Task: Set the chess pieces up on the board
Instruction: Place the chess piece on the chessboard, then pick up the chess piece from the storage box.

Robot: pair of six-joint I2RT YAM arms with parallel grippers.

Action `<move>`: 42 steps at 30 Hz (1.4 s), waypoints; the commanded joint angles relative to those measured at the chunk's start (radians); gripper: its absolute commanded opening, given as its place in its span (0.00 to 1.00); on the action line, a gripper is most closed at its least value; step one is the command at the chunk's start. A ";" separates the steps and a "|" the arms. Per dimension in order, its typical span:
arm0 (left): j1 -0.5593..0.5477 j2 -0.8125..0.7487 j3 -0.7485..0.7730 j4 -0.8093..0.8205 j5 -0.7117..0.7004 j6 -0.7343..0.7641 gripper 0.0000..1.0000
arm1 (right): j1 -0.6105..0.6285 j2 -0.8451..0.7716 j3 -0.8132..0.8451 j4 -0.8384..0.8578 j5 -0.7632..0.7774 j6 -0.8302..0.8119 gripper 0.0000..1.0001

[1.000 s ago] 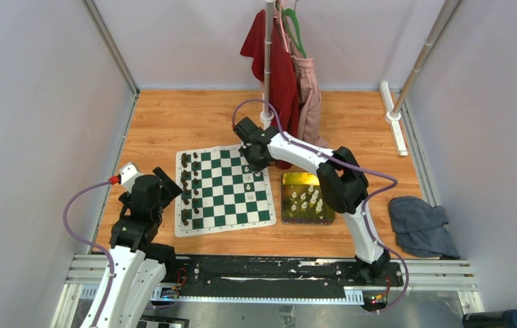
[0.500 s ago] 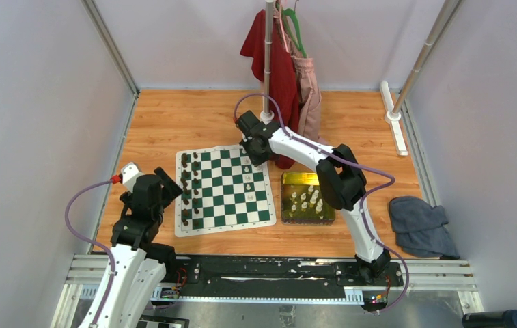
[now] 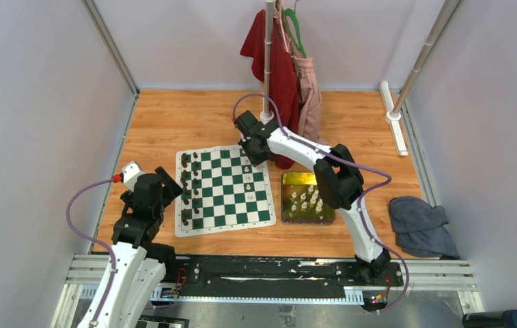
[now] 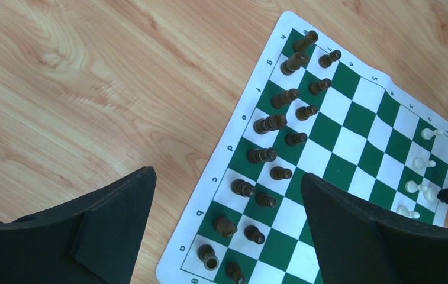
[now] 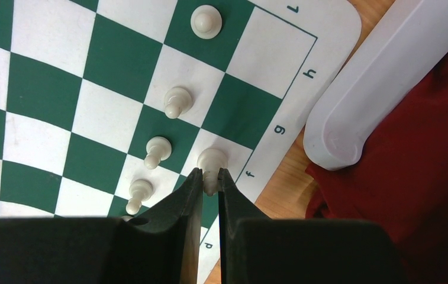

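Observation:
The green and white board (image 3: 231, 205) lies on the wooden table. Several dark brown chessmen (image 3: 186, 188) stand in two columns along its left side and also show in the left wrist view (image 4: 271, 123). Cream-white pawns (image 3: 248, 178) stand in a column near its right side. My right gripper (image 3: 252, 152) is at the board's far right corner. In the right wrist view it (image 5: 209, 174) is shut on a cream-white chess piece (image 5: 212, 158) over the edge squares, beside the pawns (image 5: 177, 100). My left gripper (image 4: 227, 177) is open and empty above the board's left edge.
A yellow-green tray (image 3: 300, 176) right of the board holds several more white pieces (image 3: 306, 199). A clothes pole with red and pink garments (image 3: 284, 68) stands just behind the right gripper, its white base (image 5: 375, 77) close by. A grey cloth (image 3: 419, 225) lies at the far right.
My right gripper has shifted slightly toward the far edge of the board, uncovering the farthest white pawn. The left arm has barely moved.

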 commanded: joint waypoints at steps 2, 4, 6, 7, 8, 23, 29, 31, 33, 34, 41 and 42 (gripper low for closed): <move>0.005 0.011 -0.014 0.024 -0.027 0.019 1.00 | -0.010 0.030 0.014 -0.029 -0.010 -0.009 0.00; 0.005 0.013 -0.015 0.026 -0.028 0.022 1.00 | -0.010 0.026 0.007 -0.028 -0.008 -0.007 0.02; 0.005 0.014 -0.016 0.029 -0.028 0.023 1.00 | -0.009 0.023 0.002 -0.025 -0.009 -0.008 0.08; 0.005 0.016 -0.017 0.030 -0.027 0.023 1.00 | -0.009 0.021 -0.002 -0.023 -0.008 -0.008 0.11; 0.005 0.016 -0.017 0.031 -0.026 0.024 1.00 | -0.009 0.019 -0.005 -0.020 -0.009 -0.010 0.15; 0.005 0.013 -0.014 0.026 -0.025 0.023 1.00 | -0.009 -0.017 0.023 -0.026 0.012 -0.028 0.36; 0.005 0.009 -0.015 0.024 -0.025 0.018 1.00 | -0.005 -0.098 -0.002 -0.023 0.029 -0.030 0.36; 0.005 0.008 -0.014 0.023 -0.029 0.017 1.00 | 0.001 -0.144 -0.026 -0.024 0.040 -0.030 0.36; 0.004 0.009 -0.014 0.022 -0.031 0.018 1.00 | 0.007 -0.191 -0.059 -0.025 0.051 -0.027 0.36; 0.005 0.008 -0.012 0.021 -0.032 0.018 1.00 | 0.012 -0.213 -0.080 -0.025 0.057 -0.024 0.36; 0.005 -0.009 -0.014 0.018 -0.036 0.016 1.00 | 0.057 -0.427 -0.317 -0.024 0.125 0.039 0.36; 0.005 -0.011 -0.015 0.017 -0.038 0.015 1.00 | 0.061 -0.462 -0.360 -0.022 0.135 0.059 0.36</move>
